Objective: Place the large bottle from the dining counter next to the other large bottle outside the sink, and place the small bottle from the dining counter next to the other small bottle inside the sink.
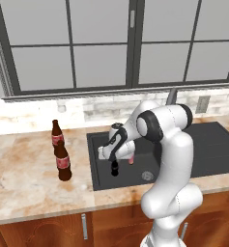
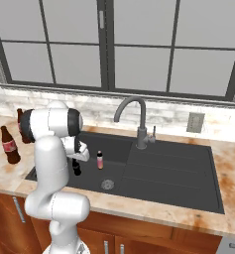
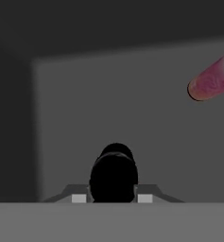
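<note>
in the hand view we look down onto the top of the small black bottle, with the tool clamped on it, a pale finger pad on either side. the base views show what that view cannot: the bottle is upright in the tool in the sink basin, near the basin's left wall. whether its base touches the sink floor we cannot tell. it is tiny, all black and cola-shaped. the small pink bottle stands upright in the sink, just to the right of the black one, with the drain in front of them. the right base view also shows the faucet behind the sink. left of the sink, on the marble surface, two tall dark-brown bottles with red labels stand close together, one in front of the other.
</note>
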